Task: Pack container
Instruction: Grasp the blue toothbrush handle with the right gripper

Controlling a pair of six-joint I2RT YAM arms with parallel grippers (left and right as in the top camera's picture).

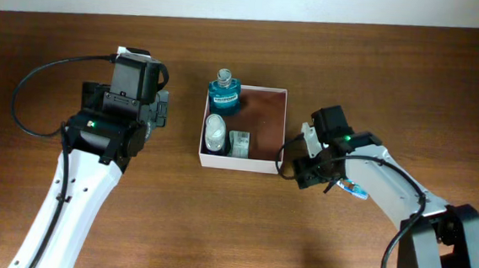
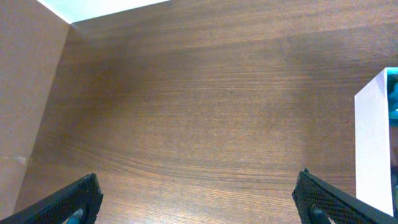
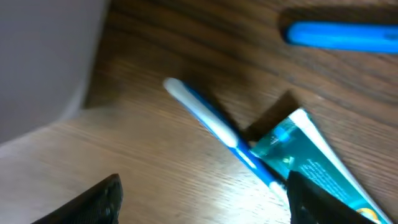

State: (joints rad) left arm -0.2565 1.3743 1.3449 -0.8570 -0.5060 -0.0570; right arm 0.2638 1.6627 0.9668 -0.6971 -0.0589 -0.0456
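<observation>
The container (image 1: 269, 102) is a square white-walled box with a reddish-brown inside, at the table's middle. In it stand a teal mouthwash bottle (image 1: 223, 95), a white oval item (image 1: 215, 132) and a small clear item (image 1: 240, 142). My right gripper (image 1: 305, 168) is open and empty just off the container's front right corner. In the right wrist view it (image 3: 205, 205) hangs over a blue-and-white toothbrush (image 3: 211, 121) and a teal toothpaste tube (image 3: 317, 158), with the container's wall (image 3: 43, 62) at the left. My left gripper (image 1: 161, 110) is open and empty, left of the container.
In the left wrist view the open fingers (image 2: 199, 202) frame bare wood, with the container's white wall (image 2: 373, 143) at the right edge. Another blue object (image 3: 339, 35) lies beyond the toothbrush. The toothpaste tube's end (image 1: 352, 189) shows under the right arm.
</observation>
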